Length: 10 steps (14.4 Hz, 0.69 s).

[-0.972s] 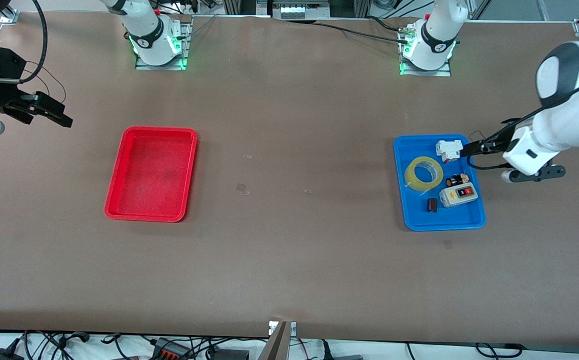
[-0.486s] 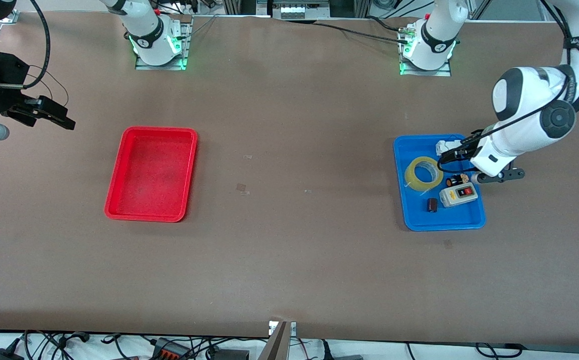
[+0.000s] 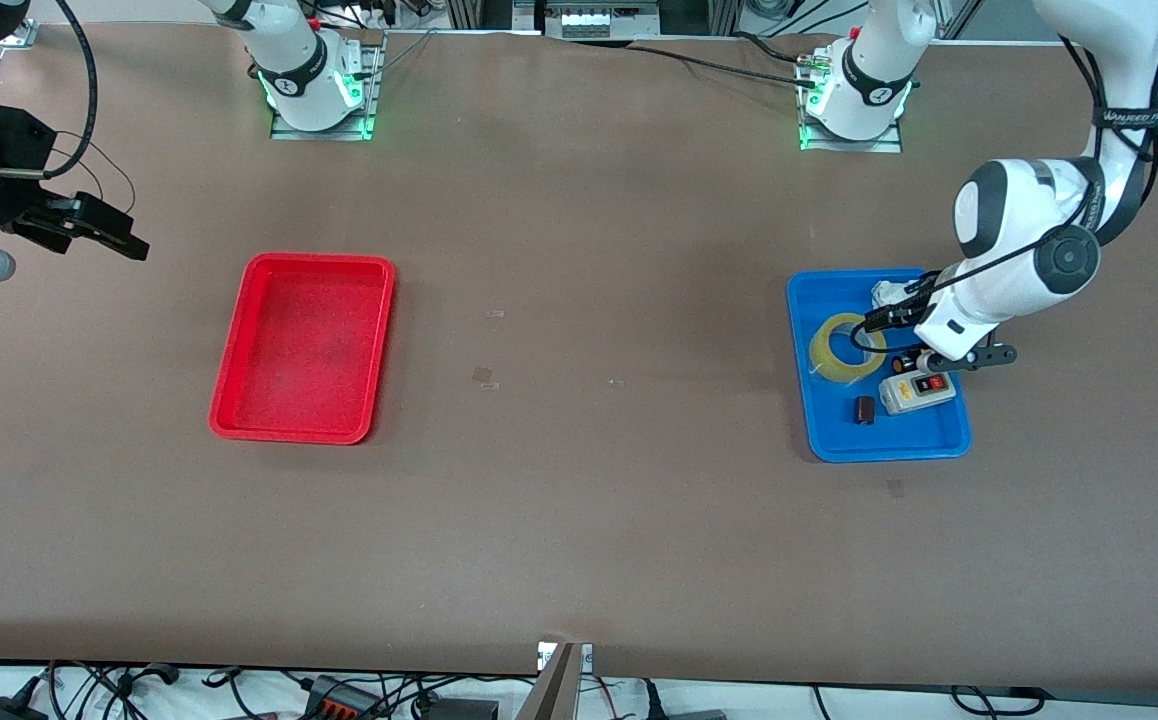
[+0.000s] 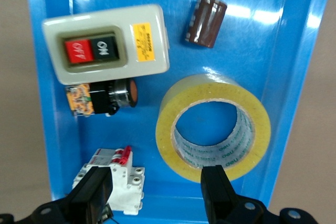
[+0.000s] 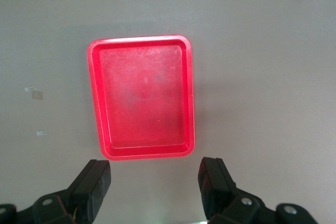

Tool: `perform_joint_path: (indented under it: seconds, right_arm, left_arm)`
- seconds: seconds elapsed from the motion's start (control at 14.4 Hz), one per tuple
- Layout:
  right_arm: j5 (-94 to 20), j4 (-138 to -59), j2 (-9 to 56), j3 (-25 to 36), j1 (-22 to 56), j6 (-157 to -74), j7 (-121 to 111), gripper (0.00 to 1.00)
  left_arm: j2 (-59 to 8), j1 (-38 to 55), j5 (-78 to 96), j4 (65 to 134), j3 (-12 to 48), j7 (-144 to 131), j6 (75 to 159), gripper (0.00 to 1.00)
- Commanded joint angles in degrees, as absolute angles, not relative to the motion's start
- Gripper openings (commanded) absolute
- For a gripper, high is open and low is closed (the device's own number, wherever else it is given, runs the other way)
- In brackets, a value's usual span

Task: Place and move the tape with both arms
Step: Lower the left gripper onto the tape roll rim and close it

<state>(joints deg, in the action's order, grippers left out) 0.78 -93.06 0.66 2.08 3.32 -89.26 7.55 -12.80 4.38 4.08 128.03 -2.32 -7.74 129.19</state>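
Table (image 3: 579, 520) carries two trays well apart: a red tray (image 3: 303, 347) toward the right arm's end, bare inside, and a blue tray (image 3: 824, 440) toward the left arm's end. In the blue tray the tape (image 3: 836, 360) lies flat, hole up, against the wall that faces the red tray; a switch box (image 3: 919, 391), a small black part (image 3: 864, 409) and a white breaker (image 4: 123, 182) share the tray.

The left gripper (image 3: 871, 322) hangs over the blue tray with its fingers spread and nothing between them; in the left wrist view one fingertip (image 4: 215, 179) sits over the tape's rim, the other over the breaker. So the tape lies slightly aside of the gap's centre, and a small shift toward it should let one finger enter the hole.

The right gripper (image 3: 109, 235), parted and empty, waits over bare table near the red tray, much farther from the tape.
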Motion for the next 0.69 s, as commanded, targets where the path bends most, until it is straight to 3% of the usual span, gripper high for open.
perform_joint_path:
  seconds: [0.0,0.56,0.62]
  right_arm:
    - [-0.2,-93.3,0.2,2.2,3.0,-89.4,6.6,0.98]
    - [-0.2,-93.3,0.2,2.3,3.0,-89.4,6.6,0.98]
    - [-0.2,-93.3,0.2,2.2,3.0,-89.4,6.6,0.98]
  left_arm:
    - [-15.5,5.3,3.3,127.8,-2.2,-6.9,130.6,1.0]
    - [-19.8,6.0,1.6,127.4,-2.2,-7.0,132.4,0.99]
    - [-19.9,6.0,1.6,127.3,-2.1,-7.0,132.4,0.94]
